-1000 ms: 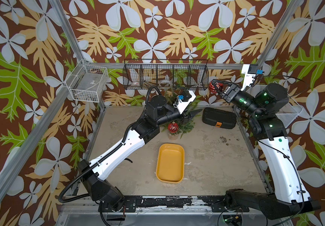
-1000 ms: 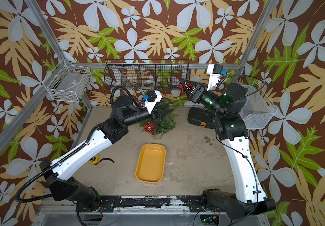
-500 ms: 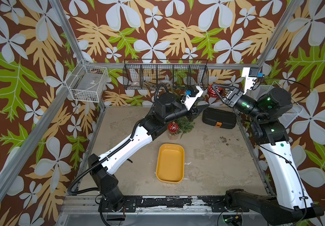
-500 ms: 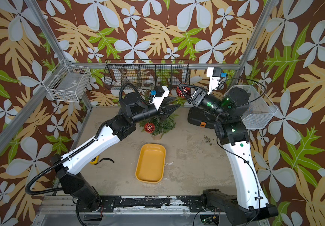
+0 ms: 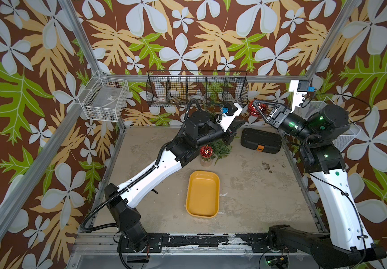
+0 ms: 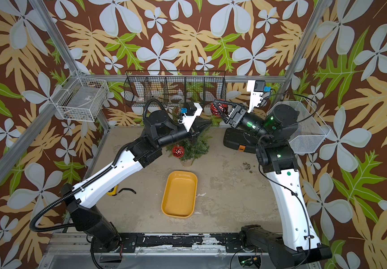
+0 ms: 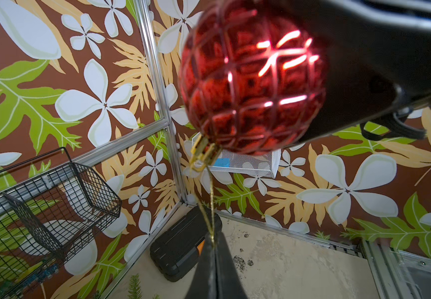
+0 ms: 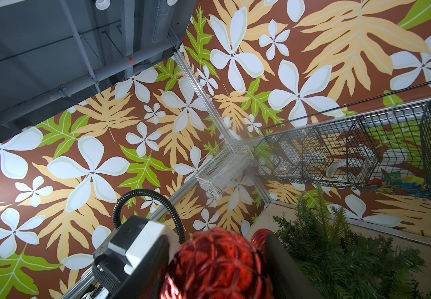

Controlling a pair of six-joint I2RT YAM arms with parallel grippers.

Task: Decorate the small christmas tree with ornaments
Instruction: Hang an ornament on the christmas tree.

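Right arm (image 5: pixel 327 191): jaws grip a red lattice bauble (image 5: pixel 259 109) by its sides. It is held up in the air just in front of the black wire basket (image 5: pixel 197 90) on the back wall, well above the tabletop (image 5: pixel 246 186). It shows the same way in both top views.

Left arm (image 5: pixel 155 172): jaws are fully closed, with the tips pinching the bauble's gold string (image 7: pixel 209 202). In the left wrist view the string runs from the gold cap (image 7: pixel 204 152) straight into the closed tips. So both arms are on one ornament, right on the ball and left on the loop.

The small christmas tree (image 5: pixel 220 150) stands upright on its pale base near the back of the tabletop. It is partly under the left wrist, between the left forearm and the black case (image 5: pixel 261 141). The held bauble is above and beside the tree, toward the right arm, apart from the branches in both top views. In the right wrist view the needles sit close beside it.

A second red bauble (image 5: pixel 206 151) hangs on the tree's side facing the left arm, just above the base.

The yellow tray (image 5: pixel 203 193) lies on the tabletop in front of the tree, apart from it. A white wire basket (image 5: pixel 105 99) is mounted at the back corner on the left arm's side.
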